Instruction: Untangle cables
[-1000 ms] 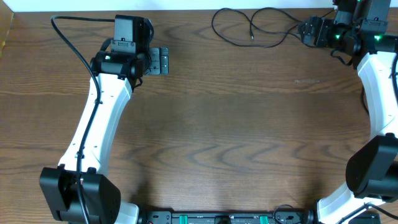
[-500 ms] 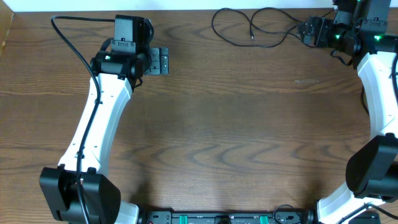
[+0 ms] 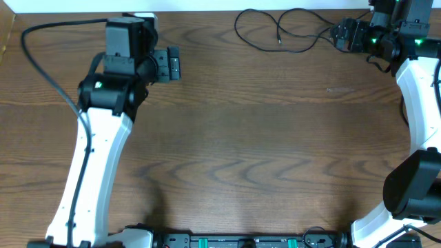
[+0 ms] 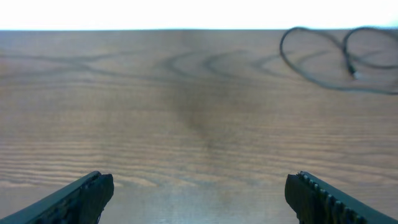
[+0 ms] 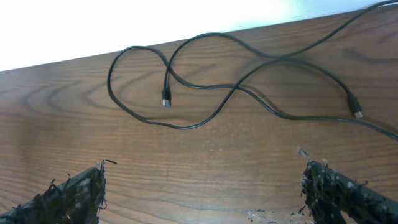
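The cables (image 3: 278, 39) are thin black wire, lying in loose, crossing loops with small plugs, flat on the wood-grain table (image 3: 241, 138) near its far edge. My right pincer (image 3: 341, 34) is released and empty just beside them, the loops ahead of its rough-edged fingers (image 5: 74, 193). My left pincer (image 3: 172, 63), also released, is well apart from them.

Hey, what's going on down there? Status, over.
Left end effector open, empty. Right end effector open, empty, close to the cables. Cables looped, crossing, at far table edge. Nothing blocking.
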Tool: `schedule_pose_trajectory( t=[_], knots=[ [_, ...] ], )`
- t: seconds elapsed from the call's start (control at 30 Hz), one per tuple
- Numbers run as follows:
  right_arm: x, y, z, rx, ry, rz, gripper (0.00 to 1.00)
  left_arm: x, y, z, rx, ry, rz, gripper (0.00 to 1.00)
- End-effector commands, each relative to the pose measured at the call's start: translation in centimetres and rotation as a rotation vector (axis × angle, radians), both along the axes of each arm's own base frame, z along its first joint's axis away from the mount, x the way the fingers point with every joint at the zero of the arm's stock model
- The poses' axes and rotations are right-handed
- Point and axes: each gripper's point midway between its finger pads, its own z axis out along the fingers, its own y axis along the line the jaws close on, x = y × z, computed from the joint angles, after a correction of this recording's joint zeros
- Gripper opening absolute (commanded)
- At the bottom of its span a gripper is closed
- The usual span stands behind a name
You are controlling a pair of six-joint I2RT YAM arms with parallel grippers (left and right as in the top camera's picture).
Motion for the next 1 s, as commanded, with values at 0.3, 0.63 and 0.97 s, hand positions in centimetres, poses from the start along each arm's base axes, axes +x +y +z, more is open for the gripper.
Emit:
schedule_pose_trajectory(
  t=[0.3, 0.63, 0.97],
  knots=[
    [0.0, 0.1, 0.0, -0.013, -0.004, 0.009, 0.99, -4.7, -3.9, 7.3, -0.037, -0.191, -0.118, 0.93],
    [0.0, 0.1, 0.0, -0.013, -0.003, 0.009, 0.99, -8.0, -6.9, 10.1, -0.071, -0.269, -0.226, 0.93],
    [0.0, 0.1, 0.0, -0.013, -0.003, 0.009, 0.99, -8.2, -7.1, 6.1, -0.054, -0.177, -0.235, 0.93]
  ],
)
